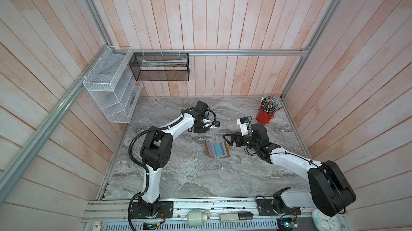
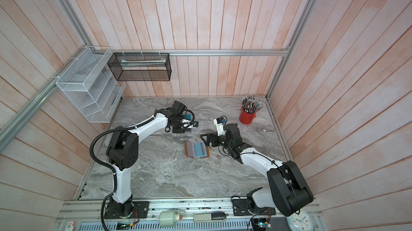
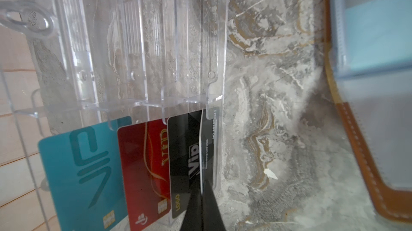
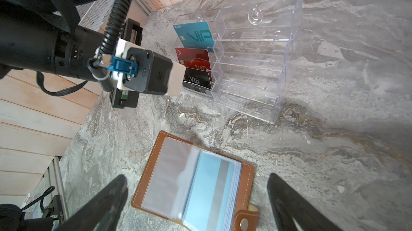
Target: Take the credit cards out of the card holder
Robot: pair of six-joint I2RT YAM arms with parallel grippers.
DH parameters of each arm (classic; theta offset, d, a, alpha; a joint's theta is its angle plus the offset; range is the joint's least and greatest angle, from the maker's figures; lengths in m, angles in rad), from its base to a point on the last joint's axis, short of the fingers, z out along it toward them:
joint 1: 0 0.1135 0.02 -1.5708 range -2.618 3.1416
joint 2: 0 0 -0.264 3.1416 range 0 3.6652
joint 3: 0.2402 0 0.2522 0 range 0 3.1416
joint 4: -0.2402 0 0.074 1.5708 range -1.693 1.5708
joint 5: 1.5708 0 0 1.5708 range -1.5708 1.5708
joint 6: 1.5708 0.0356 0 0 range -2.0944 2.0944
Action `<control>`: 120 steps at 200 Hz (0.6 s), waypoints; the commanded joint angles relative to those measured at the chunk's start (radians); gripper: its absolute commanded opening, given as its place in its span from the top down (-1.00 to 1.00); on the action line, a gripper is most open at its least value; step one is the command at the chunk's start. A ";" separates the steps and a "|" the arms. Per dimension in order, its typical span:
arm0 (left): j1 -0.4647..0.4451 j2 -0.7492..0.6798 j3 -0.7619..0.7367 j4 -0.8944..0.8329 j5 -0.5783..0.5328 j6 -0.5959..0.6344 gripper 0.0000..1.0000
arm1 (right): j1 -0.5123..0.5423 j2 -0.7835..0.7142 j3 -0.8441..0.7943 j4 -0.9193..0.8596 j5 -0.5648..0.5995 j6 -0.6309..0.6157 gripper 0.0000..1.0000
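Observation:
The card holder [image 4: 246,174], tan leather, lies open on the marble in both top views [image 1: 208,150] [image 2: 186,149]. A pale blue card [image 4: 209,187] with a grey stripe sits in its clear sleeve. My right gripper [image 4: 197,177] hangs open just above the holder, a finger on either side [image 1: 230,140]. My left gripper [image 3: 201,196] is shut on a credit card [image 3: 201,152], seen edge-on as a thin pale line, at the front slot of a clear acrylic rack [image 4: 252,62]. Teal [image 4: 192,35], red [image 4: 194,59] and black [image 4: 197,80] VIP cards stand in the rack.
A red cup of pencils [image 1: 265,115] stands at the back right. A white wire shelf [image 1: 111,94] and a black mesh basket [image 1: 159,67] hang on the wooden walls at the back left. A clock [image 1: 324,219] lies by the front rail.

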 commanded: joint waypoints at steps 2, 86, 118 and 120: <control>-0.006 0.003 0.001 0.012 -0.010 0.014 0.78 | -0.005 0.008 -0.016 0.018 -0.015 0.010 -0.97; -0.005 -0.005 0.004 0.033 -0.030 0.007 0.32 | -0.005 0.017 -0.018 0.031 -0.021 0.016 -0.97; -0.003 -0.017 0.021 0.046 -0.034 -0.018 -0.13 | -0.005 0.016 -0.019 0.029 -0.020 0.019 -0.96; -0.003 -0.018 0.022 0.046 -0.033 -0.021 -0.15 | -0.004 0.015 -0.019 0.029 -0.021 0.019 -0.96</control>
